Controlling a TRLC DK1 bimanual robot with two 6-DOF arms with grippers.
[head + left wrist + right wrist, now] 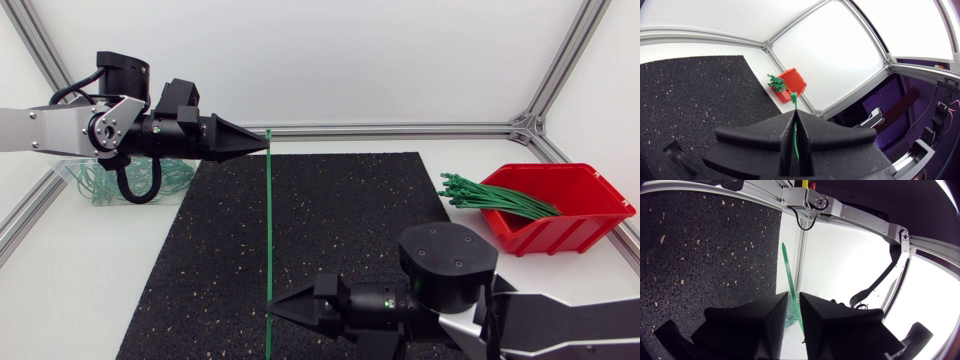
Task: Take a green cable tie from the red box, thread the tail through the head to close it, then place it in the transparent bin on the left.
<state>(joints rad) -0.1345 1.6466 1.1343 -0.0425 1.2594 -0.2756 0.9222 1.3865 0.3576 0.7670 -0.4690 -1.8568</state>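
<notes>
head view. left gripper (pixel 266 141) comes in from the left edge, its tip over the far edge of the black mat (pixel 350 230). its fingers are pressed together on one end of a green cable tie (pixel 269 230). the tie is thin, bright green and dead straight, and it runs across the mat from the left gripper to the right gripper (pixel 272 311) at the near edge. a short stub pokes out past each tip. no loop shows, and the head is too small to make out. red box (pixel 575 215) sits off the mat at right, with a bundle of green ties (pixel 495 197) fanning over its left rim. transparent bin (pixel 75 180) sits behind the left arm, with green loops inside.

left wrist view. left gripper (pixel 795 112) is shut tight, its wedges meeting with the cable tie (pixel 795 102) pinched in the seam. a short green end stands up ahead of the tips. the red box (pixel 791 80) and its ties (pixel 774 81) lie far ahead, beyond the mat (pixel 690 100).

right wrist view. right gripper (pixel 794 296) has its fingers slightly apart, with a narrow slit of light between them. the cable tie (pixel 786 267) passes through that slit as a flat strap tapering ahead of the tips, and it lies closer to one finger. it is not squeezed from both sides. mat (pixel 700 255) lies beside it.
</notes>
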